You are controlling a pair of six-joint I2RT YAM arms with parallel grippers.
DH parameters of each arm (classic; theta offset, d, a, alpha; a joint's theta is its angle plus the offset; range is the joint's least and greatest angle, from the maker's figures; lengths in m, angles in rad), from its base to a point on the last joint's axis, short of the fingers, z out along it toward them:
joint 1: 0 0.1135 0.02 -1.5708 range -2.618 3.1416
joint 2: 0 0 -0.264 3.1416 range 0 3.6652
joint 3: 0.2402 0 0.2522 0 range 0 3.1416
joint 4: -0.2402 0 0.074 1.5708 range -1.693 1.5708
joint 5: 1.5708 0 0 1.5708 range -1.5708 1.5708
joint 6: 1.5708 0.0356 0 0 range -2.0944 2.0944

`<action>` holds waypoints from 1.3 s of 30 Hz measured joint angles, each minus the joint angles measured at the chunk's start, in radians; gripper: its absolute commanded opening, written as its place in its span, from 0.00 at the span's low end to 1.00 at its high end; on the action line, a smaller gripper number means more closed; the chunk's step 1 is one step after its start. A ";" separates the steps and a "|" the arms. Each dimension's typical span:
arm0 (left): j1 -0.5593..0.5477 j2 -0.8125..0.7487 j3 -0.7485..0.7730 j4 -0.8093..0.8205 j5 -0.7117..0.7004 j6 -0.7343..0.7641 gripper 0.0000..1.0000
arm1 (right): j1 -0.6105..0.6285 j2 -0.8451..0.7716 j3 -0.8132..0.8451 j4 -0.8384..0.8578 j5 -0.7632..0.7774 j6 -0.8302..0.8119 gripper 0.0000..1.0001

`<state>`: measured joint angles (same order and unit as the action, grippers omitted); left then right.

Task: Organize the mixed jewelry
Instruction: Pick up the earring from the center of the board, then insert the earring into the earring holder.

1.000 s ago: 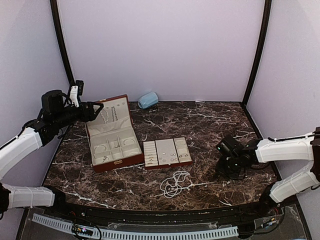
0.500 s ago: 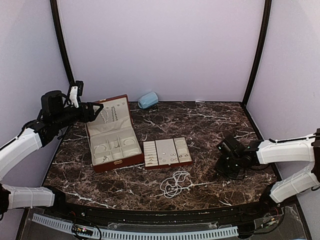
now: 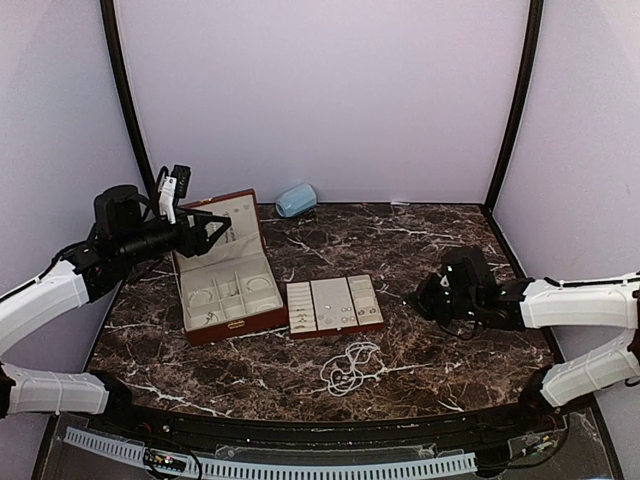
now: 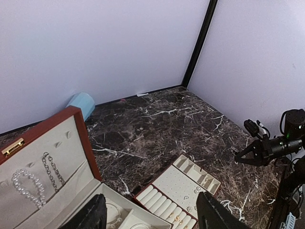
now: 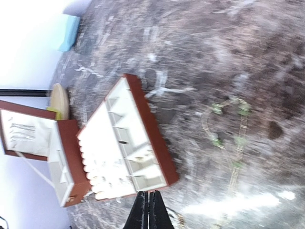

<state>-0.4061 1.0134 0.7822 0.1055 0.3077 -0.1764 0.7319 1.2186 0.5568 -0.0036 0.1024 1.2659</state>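
Note:
The mixed jewelry lies in several places. A white bead strand (image 3: 350, 365) sits loose on the marble in front of the small tray (image 3: 335, 305). Earrings and rings (image 4: 183, 210) rest in that tray. Two strands (image 4: 28, 183) hang in the lid of the reddish-brown case (image 3: 225, 270), and bangles lie in its base. My left gripper (image 3: 205, 232) hovers open over the case lid, with nothing between its fingers (image 4: 93, 214). My right gripper (image 3: 425, 298) is shut and empty, just right of the tray (image 5: 124, 143). In the blurred right wrist view a thin chain (image 5: 228, 138) lies on the marble.
A pale blue rounded object (image 3: 296, 200) lies against the back wall behind the case. Black frame posts stand at both back corners. The table's front edge runs along a white cable track (image 3: 270, 465).
My right gripper has finished shutting, lifted, and swung left toward the tray. My left arm has shifted right, further over the case lid.

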 measured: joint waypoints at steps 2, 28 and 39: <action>-0.018 0.001 -0.008 0.024 0.017 -0.001 0.67 | 0.000 0.047 0.016 0.070 -0.024 -0.013 0.00; -0.019 0.053 -0.012 0.011 0.006 0.027 0.70 | 0.127 0.638 0.381 0.403 -0.274 -0.132 0.00; -0.019 0.053 -0.012 0.008 0.008 0.027 0.70 | 0.131 0.668 0.393 0.410 -0.282 -0.146 0.00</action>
<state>-0.4255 1.0664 0.7700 0.1139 0.3161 -0.1497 0.8627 1.8870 0.9497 0.4061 -0.1795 1.1194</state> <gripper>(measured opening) 0.698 0.007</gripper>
